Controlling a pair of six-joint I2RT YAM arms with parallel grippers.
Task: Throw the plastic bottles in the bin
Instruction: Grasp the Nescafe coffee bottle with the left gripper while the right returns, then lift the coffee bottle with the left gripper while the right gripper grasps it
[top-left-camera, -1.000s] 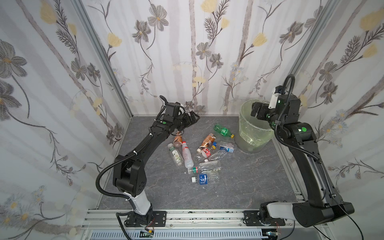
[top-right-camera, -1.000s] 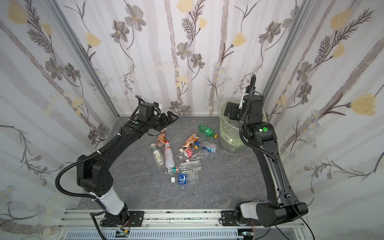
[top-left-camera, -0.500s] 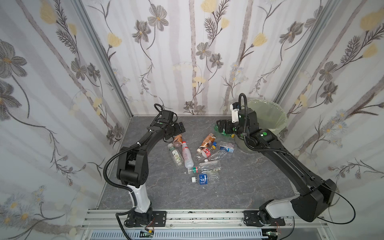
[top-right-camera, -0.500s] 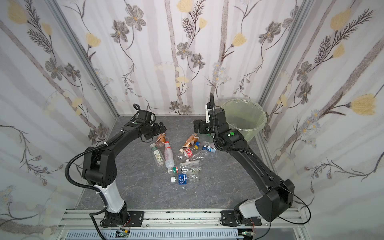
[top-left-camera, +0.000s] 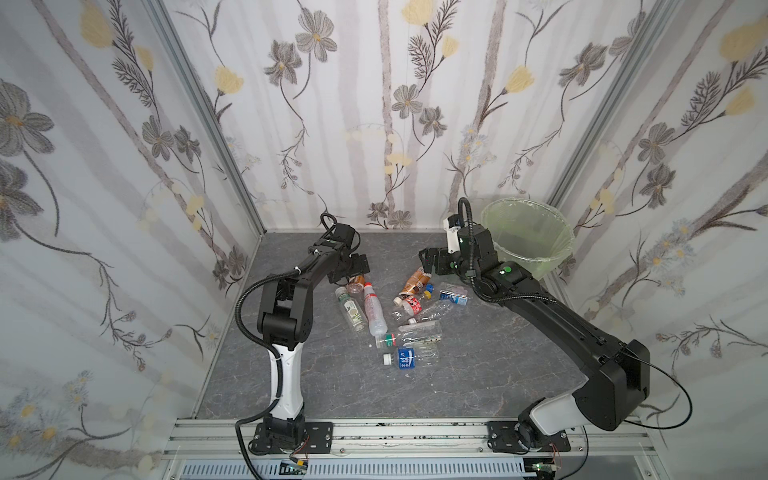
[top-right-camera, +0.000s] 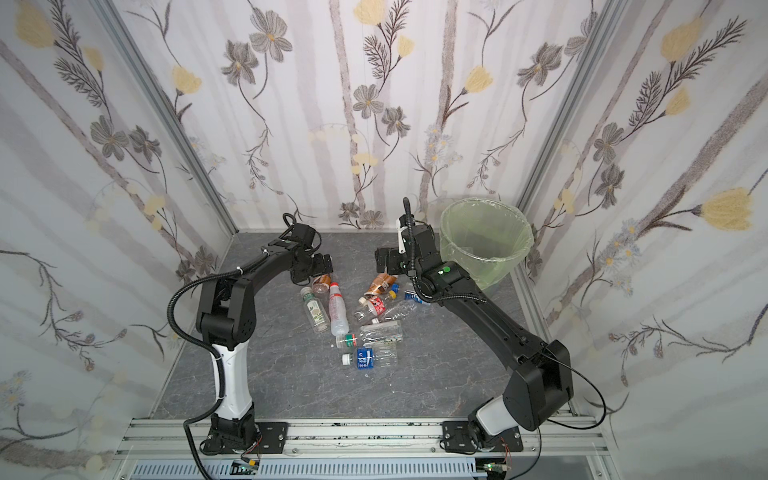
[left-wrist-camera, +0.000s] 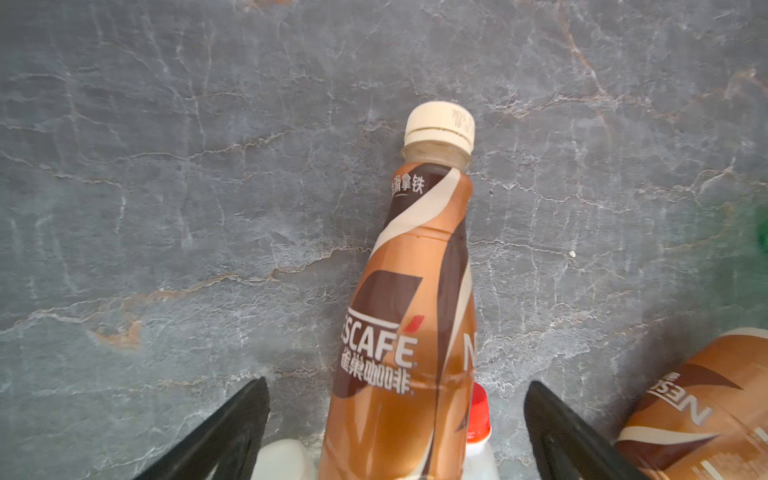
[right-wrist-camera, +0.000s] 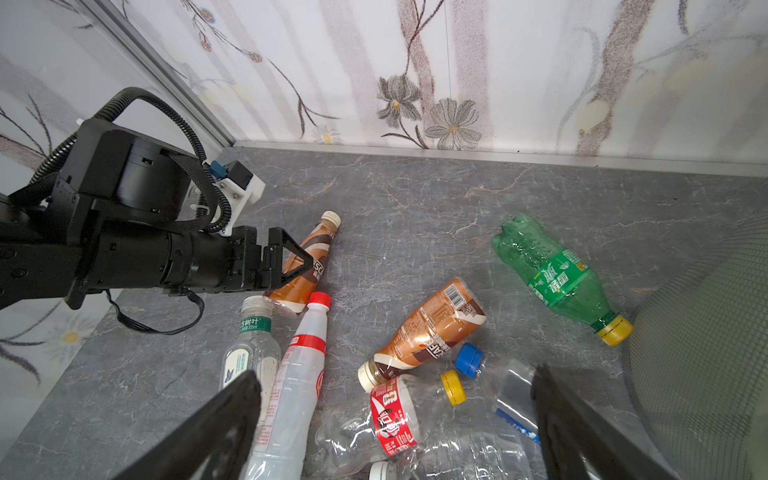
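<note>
The plastic bottles (top-left-camera: 374, 311) lie heaped on the table (top-left-camera: 457, 382) beside the bin (top-left-camera: 536, 254), a green bottle (right-wrist-camera: 557, 278) nearest it. The right end effector (top-left-camera: 429, 262) hangs wide and empty just beside the bin, over the heap's edge; the left end effector (left-wrist-camera: 397, 382), at the heap's side farthest from the bin, stands wide astride a brown coffee bottle (left-wrist-camera: 411, 316) lying flat, without touching it

Bright, even, diffuse light in both top views; shadows on tabletop (top-left-camera: 478, 374) soft, faint. Frame posts (top-left-camera: 205, 112) splay toward edges. Wrist views: left gripper fingers (left-wrist-camera: 232, 428) blurred, bin (right-wrist-camera: 706, 353) wall out of focus, mild sheen on coffee bottle (left-wrist-camera: 415, 311).
</note>
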